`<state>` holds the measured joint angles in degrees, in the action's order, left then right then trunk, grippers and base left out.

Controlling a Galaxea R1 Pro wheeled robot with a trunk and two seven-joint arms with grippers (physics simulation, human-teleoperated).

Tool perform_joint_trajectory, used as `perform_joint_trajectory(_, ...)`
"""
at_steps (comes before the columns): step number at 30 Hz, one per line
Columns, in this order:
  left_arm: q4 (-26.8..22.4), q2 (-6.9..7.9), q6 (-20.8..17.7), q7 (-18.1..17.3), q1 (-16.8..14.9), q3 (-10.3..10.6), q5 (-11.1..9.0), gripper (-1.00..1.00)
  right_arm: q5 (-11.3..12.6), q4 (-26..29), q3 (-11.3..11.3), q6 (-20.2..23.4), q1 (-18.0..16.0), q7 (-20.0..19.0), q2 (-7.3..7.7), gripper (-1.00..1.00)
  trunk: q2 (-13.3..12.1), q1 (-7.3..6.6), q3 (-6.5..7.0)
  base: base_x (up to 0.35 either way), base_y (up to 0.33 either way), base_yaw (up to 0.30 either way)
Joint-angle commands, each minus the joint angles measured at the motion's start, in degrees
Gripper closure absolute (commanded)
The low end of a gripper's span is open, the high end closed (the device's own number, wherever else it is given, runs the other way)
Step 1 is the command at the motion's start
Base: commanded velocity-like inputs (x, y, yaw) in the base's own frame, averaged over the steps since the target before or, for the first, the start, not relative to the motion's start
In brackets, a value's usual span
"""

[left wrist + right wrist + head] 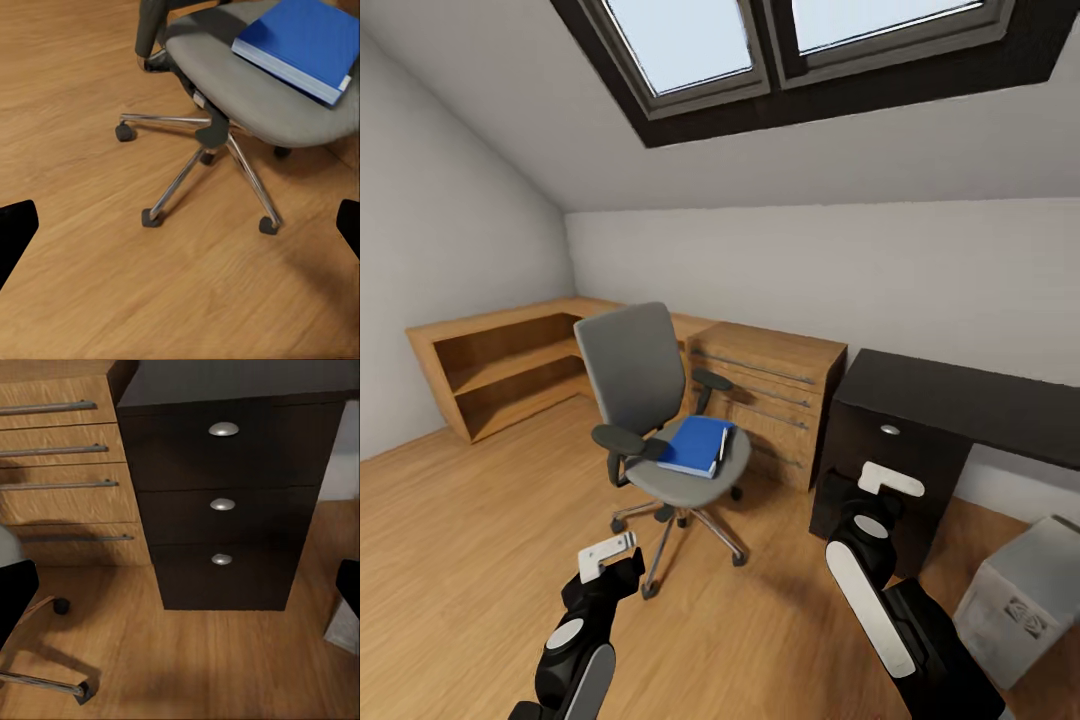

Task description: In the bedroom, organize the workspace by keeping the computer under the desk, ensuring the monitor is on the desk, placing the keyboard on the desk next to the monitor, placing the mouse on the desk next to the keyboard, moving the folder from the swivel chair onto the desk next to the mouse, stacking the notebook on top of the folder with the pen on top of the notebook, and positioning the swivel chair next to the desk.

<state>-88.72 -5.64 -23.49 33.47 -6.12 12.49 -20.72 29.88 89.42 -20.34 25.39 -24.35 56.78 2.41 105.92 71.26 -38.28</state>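
A grey swivel chair (635, 375) stands mid-room on the wood floor, turned away from the desk. On its seat lies a blue folder (697, 445), which the left wrist view shows (300, 41) above the chrome star base (214, 135). The black desk (960, 395) with three drawers (223, 504) stands at the right, its visible top bare. A grey computer case (1028, 600) sits on the floor in front of the desk's open side. My left gripper (608, 556) hovers open, short of the chair. My right gripper (890, 482) is open and faces the desk drawers.
A wooden chest of drawers (770, 395) stands between chair and desk, close behind the seat. Low wooden shelving (500, 365) runs along the left wall under the sloped ceiling. Open floor lies to the left of the chair and in front of it.
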Motion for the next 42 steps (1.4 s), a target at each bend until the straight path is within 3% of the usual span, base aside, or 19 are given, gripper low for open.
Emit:
perform_joint_trajectory(1,-0.08,0.01,-0.15,0.45,-0.03,0.06,-0.46,-1.0,0.26,0.06,-0.13,0.45,-0.08,0.43,0.05,-1.0,-0.38,-0.23,0.12,-0.001,0.0,-0.297)
perform_joint_trajectory(5,-0.06,0.01,-0.15,0.45,-0.03,0.08,-0.52,-1.0,0.26,0.06,-0.13,0.45,-0.08,0.43,0.05,-1.0,-1.99,-1.11,0.84,0.0,0.0,-0.297)
perform_joint_trajectory(17,0.18,0.1,0.02,0.53,-0.03,0.13,-0.33,-1.0,0.19,0.06,-0.13,0.44,-0.08,0.43,0.07,-1.0,-1.99,-1.11,0.84,0.019,0.0,-0.297)
perform_joint_trajectory(42,1.0,0.1,0.03,0.67,-0.03,1.22,-0.21,-1.0,-0.02,-0.02,-0.13,0.37,-0.08,0.43,0.1,-1.0,-1.99,-1.11,0.84,0.306,0.0,-0.297)
